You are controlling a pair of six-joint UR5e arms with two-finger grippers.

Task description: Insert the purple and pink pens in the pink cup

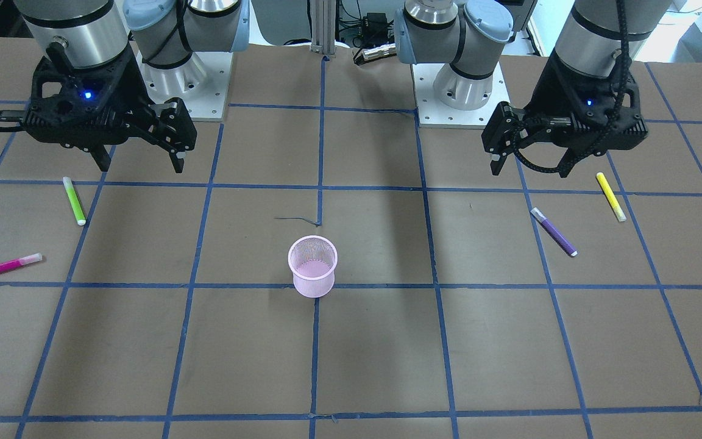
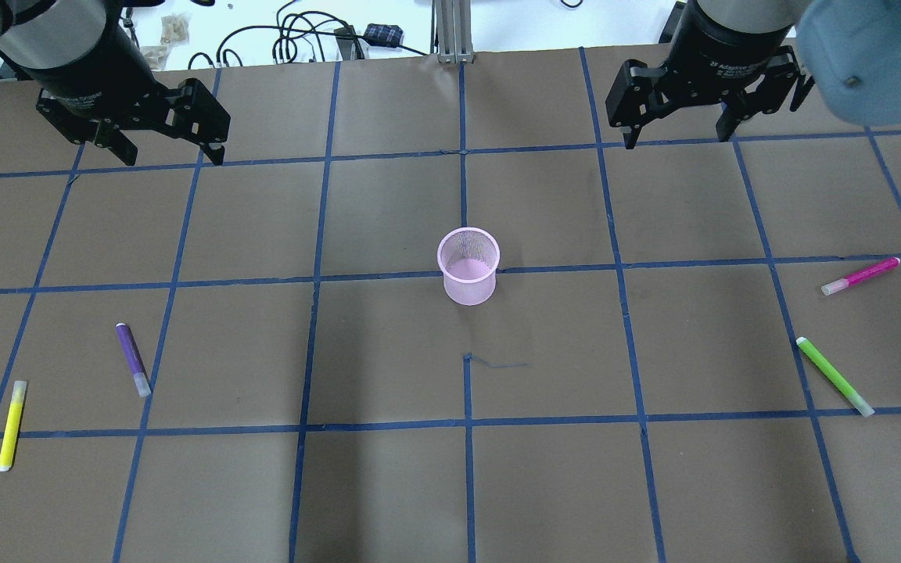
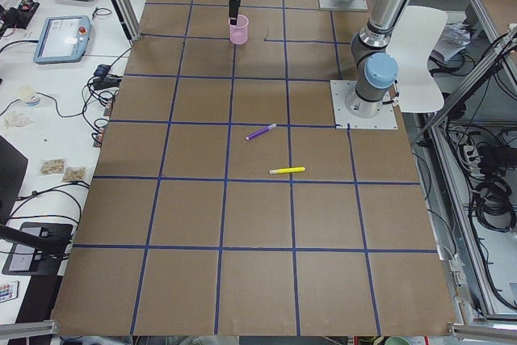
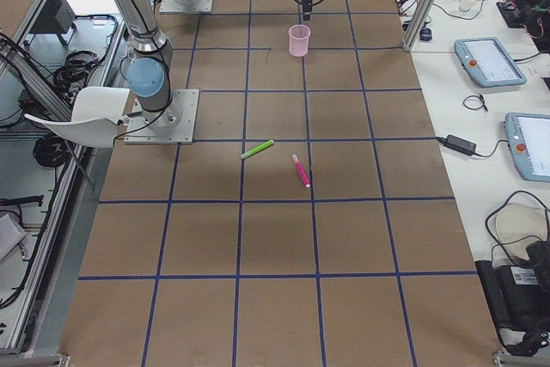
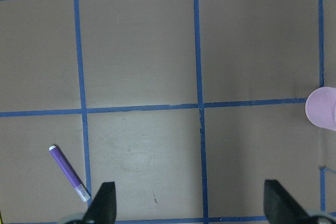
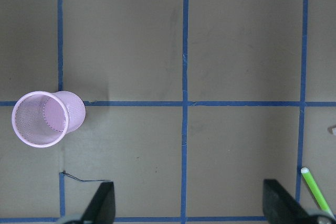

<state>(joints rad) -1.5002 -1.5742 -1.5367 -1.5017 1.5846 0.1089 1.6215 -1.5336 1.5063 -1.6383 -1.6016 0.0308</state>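
Pen-sorting bench, neither pen lifted yet; pink cup (image 2: 468, 266) upright at mid-table (image 2: 388, 485), nothing in it.

Hazards, left to right in the overhead view:
- The yellow pen (image 2: 12, 425) lies near the purple pen (image 2: 132, 359), so a descent slightly off line could take the wrong one.
- Both are thin and flat on the table, and an off-centre pinch would likely roll or tilt them.
- The cup is light mesh and may tip if a pen tip or finger catches its rim.
- The pink pen (image 2: 860, 276) has the green pen (image 2: 834, 376) close by, with the same risk of a mix-up.

Grippers:
- The left gripper (image 2: 171, 152) is raised, jaws spread wide, holding and touching nothing.
- The right gripper (image 2: 677, 129) is likewise raised, wide open and empty, well apart from its pen.
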